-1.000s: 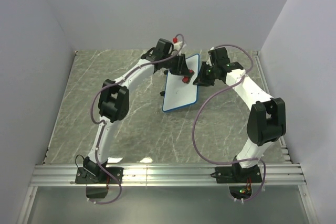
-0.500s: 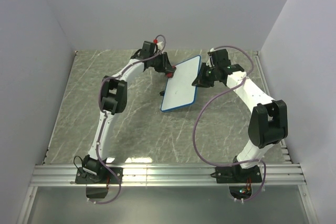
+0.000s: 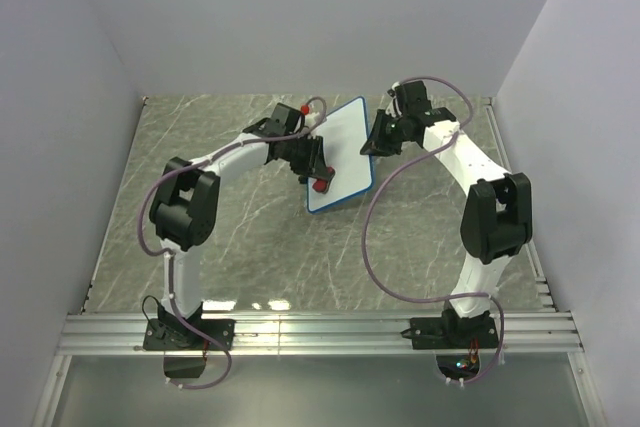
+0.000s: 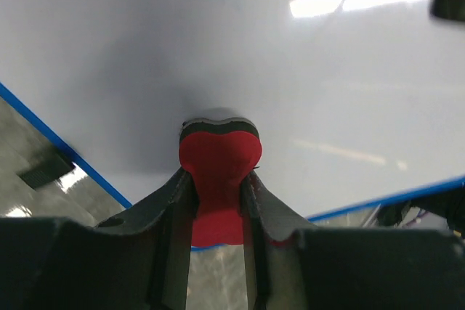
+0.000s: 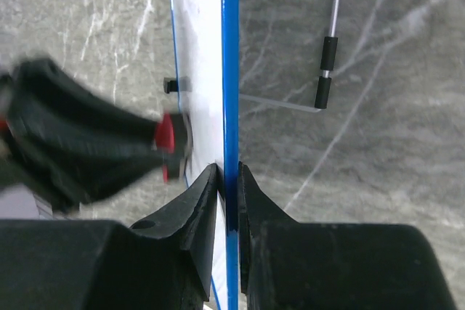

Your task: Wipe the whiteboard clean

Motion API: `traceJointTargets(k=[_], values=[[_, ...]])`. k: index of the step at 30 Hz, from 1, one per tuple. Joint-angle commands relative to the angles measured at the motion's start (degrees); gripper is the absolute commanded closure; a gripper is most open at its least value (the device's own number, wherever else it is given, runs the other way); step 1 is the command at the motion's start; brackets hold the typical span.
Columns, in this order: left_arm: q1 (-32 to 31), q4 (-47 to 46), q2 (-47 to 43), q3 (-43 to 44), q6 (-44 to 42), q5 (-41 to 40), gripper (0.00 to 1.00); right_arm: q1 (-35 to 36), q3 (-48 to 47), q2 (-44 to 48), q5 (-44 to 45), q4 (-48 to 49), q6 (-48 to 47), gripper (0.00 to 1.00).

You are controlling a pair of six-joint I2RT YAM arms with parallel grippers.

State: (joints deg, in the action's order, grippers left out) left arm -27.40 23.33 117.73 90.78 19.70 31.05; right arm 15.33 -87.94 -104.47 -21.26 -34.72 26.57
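- Standing tilted at the far middle of the marble-patterned table (image 3: 250, 247), the whiteboard (image 3: 347, 142) faces the left arm.
- Right gripper (image 5: 227, 173): fingers clamped on the board's blue frame at its right edge.
- Left gripper (image 4: 218, 178): fingers closed on a red eraser (image 4: 218, 161), whose dark pad rests against the white face near the board's lower edge.

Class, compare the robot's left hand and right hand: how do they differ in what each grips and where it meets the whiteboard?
The left hand grips a red eraser; the right hand grips the whiteboard itself. The left hand holds its eraser against the white face; the right hand pinches the blue frame at the edge. Both are shut on something.
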Motion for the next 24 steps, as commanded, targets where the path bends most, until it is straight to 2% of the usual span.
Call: traceJointTargets(k=[1,8,10,12,15,18,21,24], values=[[-1.6,1.5,-4.6,-5.5,-1.4,1.9,1.00,3.6,1.1,-5.2,-1.9,-2.2,-2.0,1.00],[-4.6,-1.0,-5.6,-5.1,2.9,0.2,1.00,3.7,4.1,-5.1,-3.8,-0.1,-1.0,1.00],[-4.5,-2.7,-4.7,-3.3,4.5,-2.2,1.00,3.6,5.1,-4.3,-4.0,0.1,-1.2,1.00],[-4.2,-0.1,-2.1,-0.3,4.4,-6.1,1.00,3.6,5.9,-3.8,-3.9,0.0,-1.4,1.00],[-2.1,2.9,1.2,8.9,3.7,-9.6,1.00,3.6,7.0,-2.2,-3.2,-0.5,-1.7,1.00],[0.8,3.2,1.2,13.3,3.9,-10.7,1.00,3.7,8.0,-0.7,-2.3,-0.9,-2.2,1.00],[3.0,4.1,-0.3,15.9,3.4,-13.3,1.00,3.6,9.2,0.9,-1.5,-0.8,-2.4,1.00],[4.3,6.7,-2.9,14.9,2.4,-16.6,1.00,3.3,9.5,1.6,-0.8,-0.8,-2.3,1.00]])
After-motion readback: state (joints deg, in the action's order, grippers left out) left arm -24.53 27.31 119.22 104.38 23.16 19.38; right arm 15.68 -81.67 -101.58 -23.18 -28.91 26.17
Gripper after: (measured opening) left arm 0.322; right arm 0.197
